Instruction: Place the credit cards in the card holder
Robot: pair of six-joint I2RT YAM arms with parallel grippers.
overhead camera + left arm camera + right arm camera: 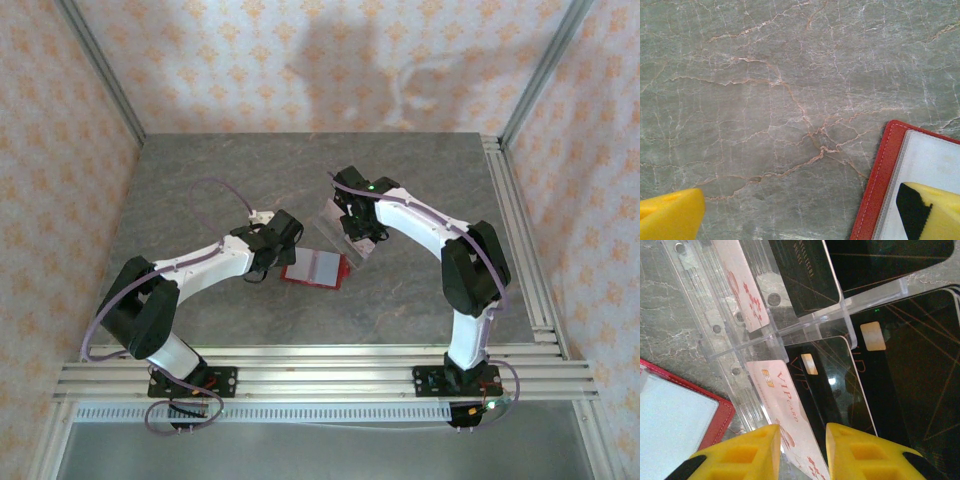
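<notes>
The card holder (316, 268) lies open on the marble table, its red rim and pale inside facing up. My left gripper (277, 257) is at its left edge and open wide. In the left wrist view one yellow finger (932, 210) is over the holder's pale inside (930, 160); the other finger (670, 216) is over bare table. My right gripper (358, 238) reaches into the clear rack (338, 218). Its fingers (802, 442) straddle a pale pink credit card (787, 407) marked VIP; black card shows in the gap beside it. A second pink credit card (742, 285) stands further along the rack.
Several black cards (900, 365) stand in the clear plastic rack (805, 325), right beside the pink one. The holder's red corner (715, 415) lies just left of the rack. Aluminium rails (520, 230) run along the table's right and near edges.
</notes>
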